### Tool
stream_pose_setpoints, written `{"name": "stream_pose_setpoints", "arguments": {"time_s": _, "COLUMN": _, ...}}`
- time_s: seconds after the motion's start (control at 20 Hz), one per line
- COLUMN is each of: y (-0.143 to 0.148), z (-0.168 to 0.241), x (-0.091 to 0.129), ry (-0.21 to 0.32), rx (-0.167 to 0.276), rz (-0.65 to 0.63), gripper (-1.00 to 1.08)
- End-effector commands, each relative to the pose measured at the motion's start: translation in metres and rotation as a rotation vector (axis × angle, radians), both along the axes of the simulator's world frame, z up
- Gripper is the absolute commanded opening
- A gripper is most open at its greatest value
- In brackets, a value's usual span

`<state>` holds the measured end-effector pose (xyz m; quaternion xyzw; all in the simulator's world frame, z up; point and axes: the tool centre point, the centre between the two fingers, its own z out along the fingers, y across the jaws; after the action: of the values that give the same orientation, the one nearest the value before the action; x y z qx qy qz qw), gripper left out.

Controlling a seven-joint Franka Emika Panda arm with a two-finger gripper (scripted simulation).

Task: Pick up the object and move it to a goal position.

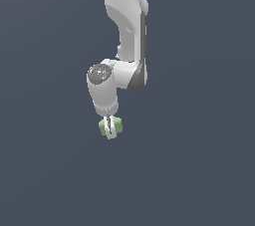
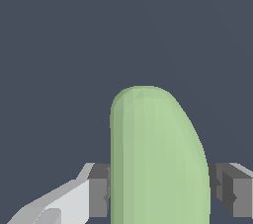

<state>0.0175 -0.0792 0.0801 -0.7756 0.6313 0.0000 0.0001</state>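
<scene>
Gripper [image 1: 110, 129] clamped on green object [image 2: 155, 159], long axis crosswise to fingers [image 2: 99, 191].

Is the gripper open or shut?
Shut on the object: in the wrist view both fingers press its sides. Gripper.

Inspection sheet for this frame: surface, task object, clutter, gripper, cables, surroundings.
Surface: plain dark grey-blue ground, no markings seen.
Task thing: pale green object sits between the finger pads, rounded end pointing away from the wrist; whether it rests on the ground or is lifted cannot be told.
Clutter: nothing seen.
Gripper: white gripper points down, one grey pad on each side of the object, against its sides.
Cables: nothing seen.
Surroundings: only the white arm; no goal marker visible.
</scene>
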Motion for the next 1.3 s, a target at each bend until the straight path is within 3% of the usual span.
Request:
{"name": "stream_pose_setpoints", "arguments": {"time_s": 0.0, "y": -0.001, "z": 0.001, "x": 0.001, "ry": 0.0, "rx": 0.0, "rz": 0.0, "gripper": -1.0}}
{"name": "stream_pose_setpoints", "arguments": {"time_s": 0.4, "y": -0.019, "z": 0.016, "x": 0.017, "ry": 0.0, "rx": 0.0, "rz": 0.0, "gripper": -1.0}}
{"name": "stream_pose_setpoints", "arguments": {"time_s": 1.25, "y": -0.083, "z": 0.069, "x": 0.075, "ry": 0.0, "rx": -0.001, "rz": 0.001, "gripper": -1.0}}
